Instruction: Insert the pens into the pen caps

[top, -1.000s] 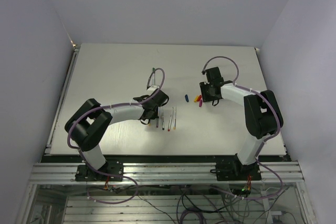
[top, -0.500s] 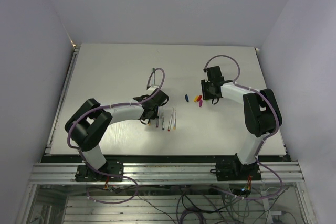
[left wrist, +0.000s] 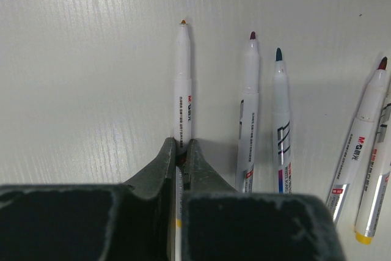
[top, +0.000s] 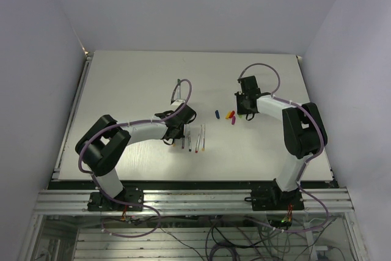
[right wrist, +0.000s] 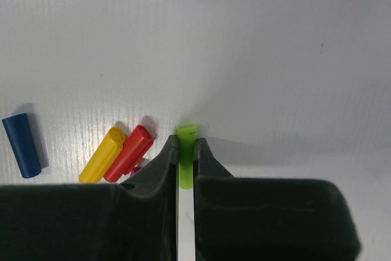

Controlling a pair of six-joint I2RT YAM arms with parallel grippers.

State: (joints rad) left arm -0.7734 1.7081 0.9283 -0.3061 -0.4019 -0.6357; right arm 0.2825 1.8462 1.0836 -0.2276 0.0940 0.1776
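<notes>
My left gripper [left wrist: 182, 148] is shut on a white pen [left wrist: 182, 84] with an orange tip, which points away from the wrist and lies parallel to the pens beside it. Four more pens [left wrist: 249, 108] [left wrist: 281, 120] [left wrist: 360, 145] lie to its right on the table. My right gripper [right wrist: 185, 146] is shut on the green pen cap [right wrist: 186, 131], which stands out a little past the fingertips. Left of it lie the red cap [right wrist: 129, 152], the yellow cap [right wrist: 102, 154] and the blue cap [right wrist: 22, 145]. A sliver of a purple cap [right wrist: 137, 166] shows behind the left finger.
In the top view the loose pens [top: 195, 139] lie in a row just right of the left gripper [top: 176, 131]. The caps [top: 230, 115] cluster just left of the right gripper [top: 244, 110]. The white table [top: 134, 84] ends in a metal rail at the near edge.
My right gripper has closed its fingers onto the green cap and shifted slightly. The left gripper stays shut on its pen and has not moved.
</notes>
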